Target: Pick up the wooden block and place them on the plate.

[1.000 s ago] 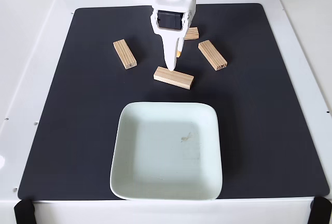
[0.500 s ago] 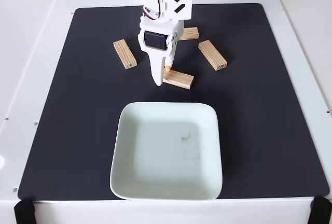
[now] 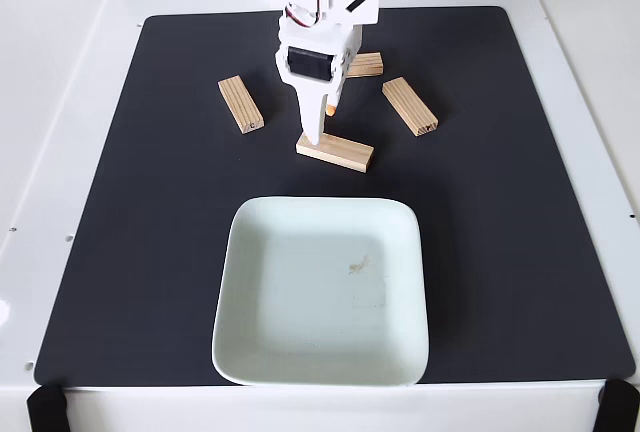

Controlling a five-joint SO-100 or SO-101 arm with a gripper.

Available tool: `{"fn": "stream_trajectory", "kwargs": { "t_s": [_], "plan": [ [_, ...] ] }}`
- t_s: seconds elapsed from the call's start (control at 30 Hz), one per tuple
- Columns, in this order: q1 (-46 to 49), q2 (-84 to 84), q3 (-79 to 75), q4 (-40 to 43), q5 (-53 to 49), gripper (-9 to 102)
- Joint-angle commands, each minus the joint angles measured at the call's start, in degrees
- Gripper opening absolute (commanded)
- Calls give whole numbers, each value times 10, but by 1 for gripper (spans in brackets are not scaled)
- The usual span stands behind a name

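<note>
So on the white counter (image 3: 60, 152) there's a big black rectangular mat (image 3: 520, 232), and near its front edge sits the squarish pale mint-white plate (image 3: 250, 352), nothing on it yet. Four small pale wooden blocks lie behind it. The nearest wooden block (image 3: 340, 152) lies just beyond the plate's far rim, long axis running roughly left-right with a slight tilt. The white two-finger gripper (image 3: 314, 138) points straight down over that block's left end, so the grab is basically right below. Its fingers are spread partway.
</note>
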Motion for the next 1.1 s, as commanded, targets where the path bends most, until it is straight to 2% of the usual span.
{"fn": "stream_trajectory", "kwargs": {
  "t_s": [0.0,0.33,0.5,0.7,0.9,1.07],
  "plan": [
    [-7,61,-11,19,4,19],
    [-22,57,-11,25,7,19],
    [-19,27,-18,24,7,27],
    [-19,3,-20,23,7,28],
    [-14,-22,-20,-29,8,28],
    [-13,-37,-22,-33,7,28]
  ]
}}
